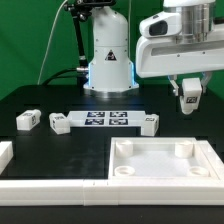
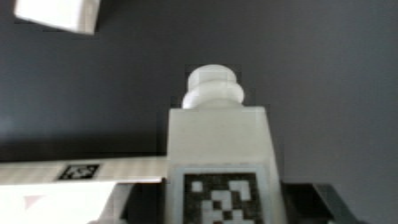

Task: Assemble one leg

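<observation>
My gripper [image 1: 190, 92] hangs above the table at the exterior view's right, behind the far right corner of the large white panel [image 1: 165, 172]. It is shut on a leg [image 1: 190, 100], a stubby white block held in the air. In the wrist view the leg [image 2: 222, 140] stands between the dark fingers [image 2: 313, 203], its black-and-white tag facing the camera and its rounded peg pointing away. Three other legs lie on the black table: two at the left [image 1: 27, 120] [image 1: 58, 123] and one right of the marker board [image 1: 150, 121].
The marker board [image 1: 108, 119] lies in the middle in front of the robot base [image 1: 107, 65]. A white block [image 1: 5, 152] sits at the left edge. In the wrist view a white surface with a tag [image 2: 71, 172] and a white piece [image 2: 54, 15] show at the edges.
</observation>
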`<move>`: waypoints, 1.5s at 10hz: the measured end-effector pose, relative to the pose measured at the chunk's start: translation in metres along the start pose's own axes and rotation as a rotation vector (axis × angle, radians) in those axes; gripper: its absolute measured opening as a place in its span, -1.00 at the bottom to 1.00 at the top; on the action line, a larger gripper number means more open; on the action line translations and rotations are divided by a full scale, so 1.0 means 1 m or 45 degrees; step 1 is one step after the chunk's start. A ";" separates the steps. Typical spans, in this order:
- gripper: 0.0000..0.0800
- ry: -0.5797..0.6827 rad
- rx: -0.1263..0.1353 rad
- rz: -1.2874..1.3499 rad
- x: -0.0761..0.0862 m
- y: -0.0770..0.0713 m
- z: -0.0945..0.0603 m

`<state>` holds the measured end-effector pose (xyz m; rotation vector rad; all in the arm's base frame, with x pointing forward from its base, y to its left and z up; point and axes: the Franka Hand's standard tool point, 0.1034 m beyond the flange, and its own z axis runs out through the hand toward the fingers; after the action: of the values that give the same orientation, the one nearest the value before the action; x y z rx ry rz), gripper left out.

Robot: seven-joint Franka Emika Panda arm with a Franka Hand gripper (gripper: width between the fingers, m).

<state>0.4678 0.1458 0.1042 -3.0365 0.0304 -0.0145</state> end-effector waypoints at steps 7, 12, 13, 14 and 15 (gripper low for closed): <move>-0.28 0.238 -0.010 -0.226 0.049 0.027 -0.002; -0.28 0.237 -0.013 -0.243 0.050 0.029 0.007; -0.28 0.240 -0.011 -0.243 0.068 0.031 0.009; -0.28 0.248 -0.007 -0.237 0.087 0.030 0.011; -0.28 0.259 -0.005 -0.246 0.107 0.031 0.013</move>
<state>0.5743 0.1145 0.0891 -3.0152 -0.2470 -0.3384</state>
